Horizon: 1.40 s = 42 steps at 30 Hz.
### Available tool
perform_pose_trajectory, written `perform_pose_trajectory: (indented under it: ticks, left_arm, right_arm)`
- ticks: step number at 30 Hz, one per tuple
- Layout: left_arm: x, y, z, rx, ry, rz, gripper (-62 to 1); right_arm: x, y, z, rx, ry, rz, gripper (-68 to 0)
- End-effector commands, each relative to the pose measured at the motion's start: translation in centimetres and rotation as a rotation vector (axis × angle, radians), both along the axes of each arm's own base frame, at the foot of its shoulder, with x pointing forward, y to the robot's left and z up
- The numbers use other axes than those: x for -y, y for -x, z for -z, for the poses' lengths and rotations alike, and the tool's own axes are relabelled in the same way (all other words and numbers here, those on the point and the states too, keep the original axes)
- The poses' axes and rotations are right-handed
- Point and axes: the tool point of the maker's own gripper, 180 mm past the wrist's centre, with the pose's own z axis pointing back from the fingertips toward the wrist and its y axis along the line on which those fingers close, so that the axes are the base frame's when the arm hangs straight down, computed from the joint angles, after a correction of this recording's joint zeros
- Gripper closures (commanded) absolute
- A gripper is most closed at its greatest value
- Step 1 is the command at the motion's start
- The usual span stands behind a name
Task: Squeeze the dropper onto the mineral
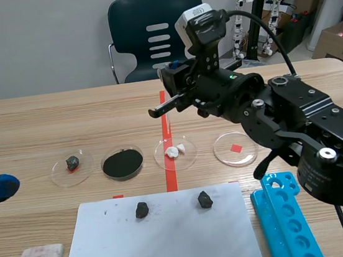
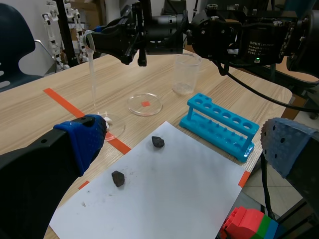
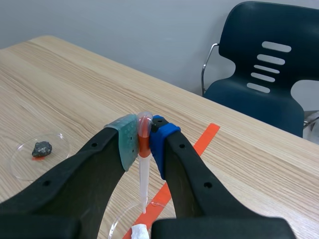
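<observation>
Directly over the clear dish (image 1: 189, 157) holding the white mineral (image 1: 173, 151), the dropper (image 3: 144, 174) hangs tip-down.
Its thin stem barely shows from the scene camera, and the mineral is partly cut off in the right wrist view. The right gripper (image 3: 143, 139) pinches the dropper's bulb between its pads; the left gripper (image 2: 187, 144) stands wide open, empty.

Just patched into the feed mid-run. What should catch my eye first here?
The raised right gripper is shut on a dropper whose tip hangs above the dish of white lumps in the middle of the table. The left gripper sits open, raised at the near left side.
</observation>
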Motion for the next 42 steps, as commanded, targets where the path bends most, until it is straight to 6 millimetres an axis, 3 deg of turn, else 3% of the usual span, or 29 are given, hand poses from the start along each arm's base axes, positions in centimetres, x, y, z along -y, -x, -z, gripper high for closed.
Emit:
perform_pose_trajectory:
  ticks: [1, 16, 42]
  left_arm:
    - [0.2, 0.1, -0.6, 0.006, 0.033, -0.003, -62.3]
    - [0.2, 0.1, -0.6, 0.006, 0.033, -0.003, -62.3]
    - [0.2, 0.1, -0.6, 0.006, 0.033, -0.003, -62.3]
  right_arm:
    - [-0.1, -0.4, -1.5, 0.037, -0.022, 0.000, -6.6]
    - [0.0, -0.2, 0.4, -0.015, 0.002, 0.003, -6.6]
    - [0.1, -0.2, 0.7, -0.017, 0.006, 0.006, -6.6]
